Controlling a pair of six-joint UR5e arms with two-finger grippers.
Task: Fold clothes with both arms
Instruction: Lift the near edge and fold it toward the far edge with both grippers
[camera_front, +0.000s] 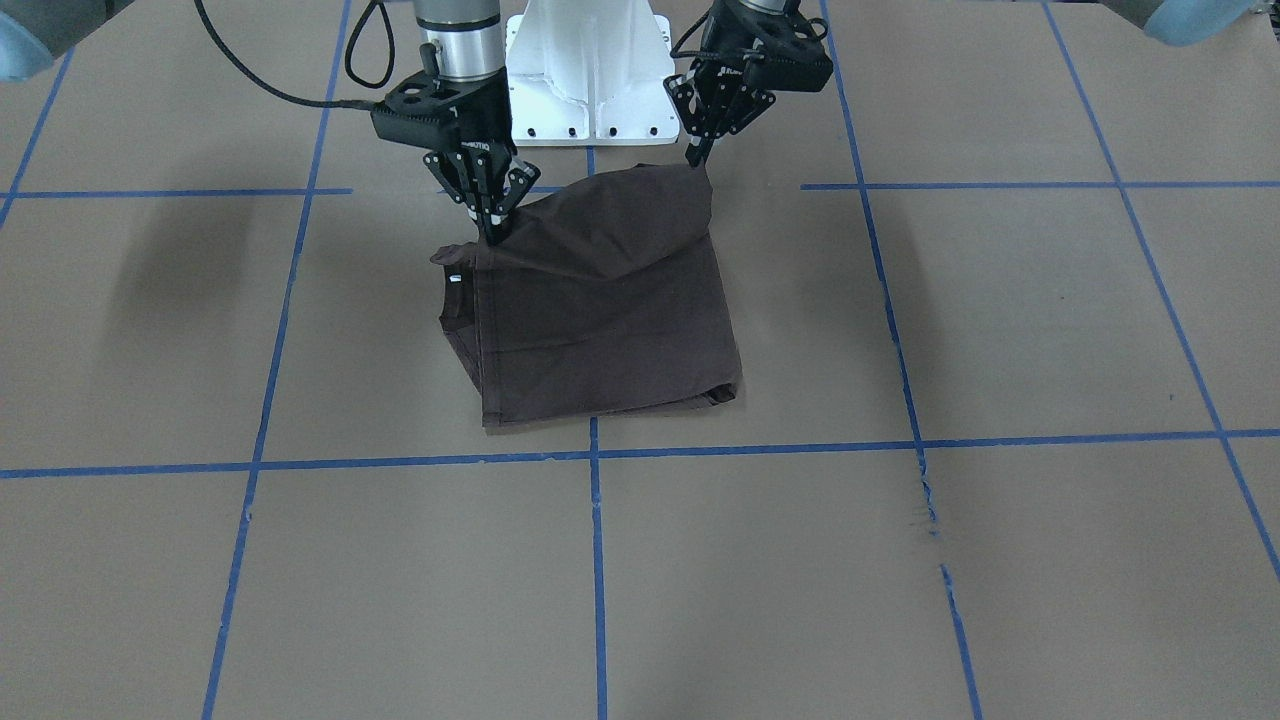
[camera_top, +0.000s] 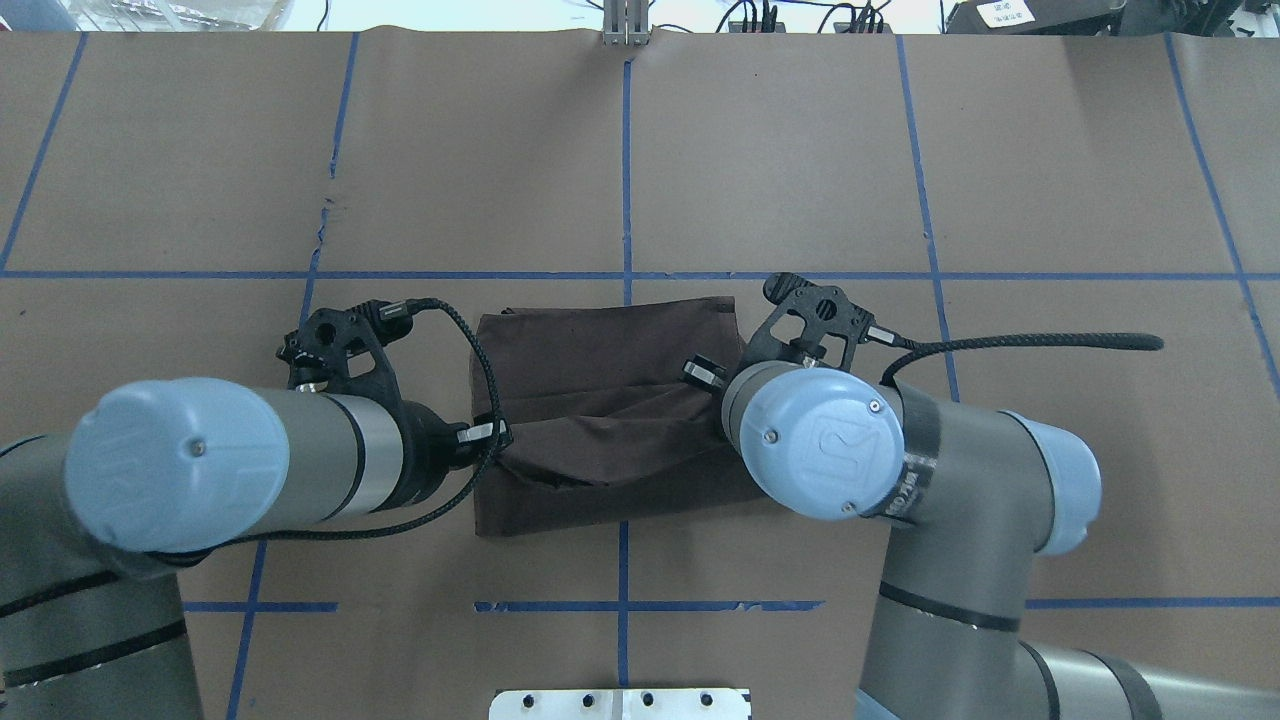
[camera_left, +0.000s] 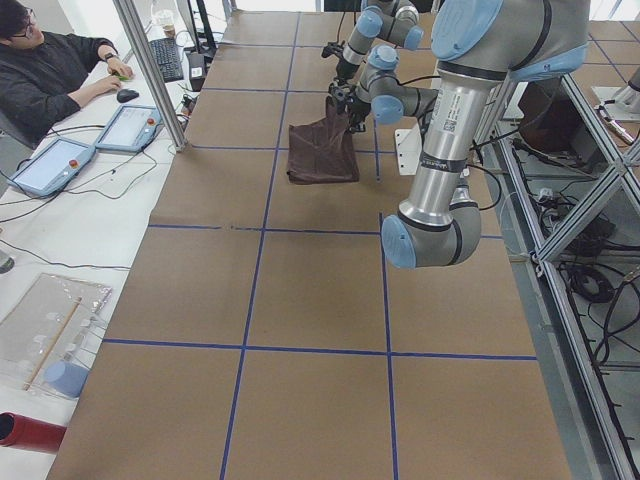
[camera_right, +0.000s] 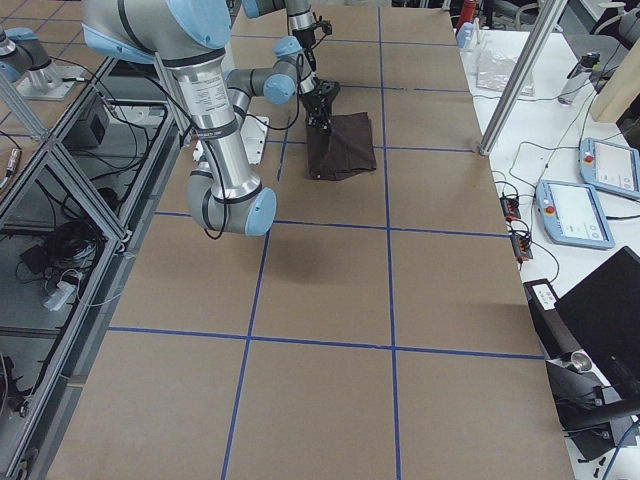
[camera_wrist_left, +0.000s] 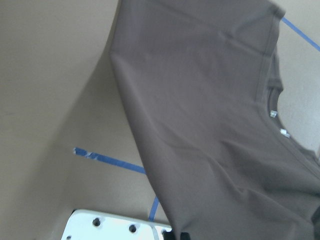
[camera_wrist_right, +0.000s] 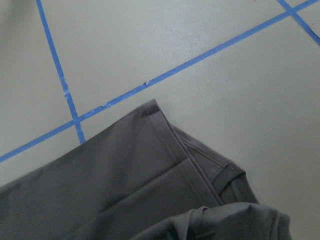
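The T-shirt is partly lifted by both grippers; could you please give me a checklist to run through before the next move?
1. Left gripper shut on the T-shirt: ok.
2. Right gripper shut on the T-shirt: ok.
3. Lifted edge taut between the grippers: not ok, it sags.
4. Lower layers flat on the table: ok.
5. Left arm's cable free of the cloth: cannot tell; in the overhead view it loops along the shirt's edge.

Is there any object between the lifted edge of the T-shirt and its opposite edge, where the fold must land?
Nothing visible does. The left pincer and right pincer grip the T-shirt edge; only flat cloth lies ahead.
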